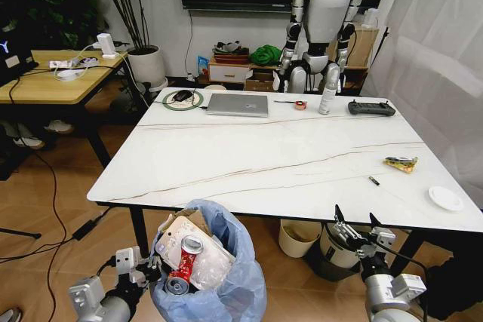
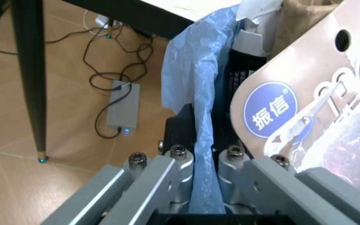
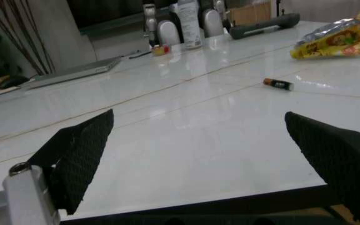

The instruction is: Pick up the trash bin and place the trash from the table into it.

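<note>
The trash bin (image 1: 226, 292), lined with a light-blue bag (image 2: 196, 89), hangs just below the table's front edge (image 1: 249, 205). It holds brown cardboard (image 1: 177, 231), red cans (image 1: 185, 258) and white paper. My left gripper (image 1: 149, 269) is shut on the bag's rim (image 2: 205, 187), beside a cardboard piece with a blue logo (image 2: 271, 108). My right gripper (image 1: 355, 230) is open and empty at the table's front right edge (image 3: 198, 159). On the table lie a yellow snack wrapper (image 1: 400, 163) (image 3: 330, 42) and a small battery-like stick (image 1: 373, 180) (image 3: 277, 84).
A white disc (image 1: 445, 198) lies near the right front corner. A laptop (image 1: 238, 104), spray bottle (image 1: 327, 99), controller (image 1: 370, 108) and mouse (image 1: 183, 96) line the far edge. Cream (image 1: 299, 237) and black (image 1: 332, 250) bins stand underneath. A wooden desk (image 1: 53, 81) is left.
</note>
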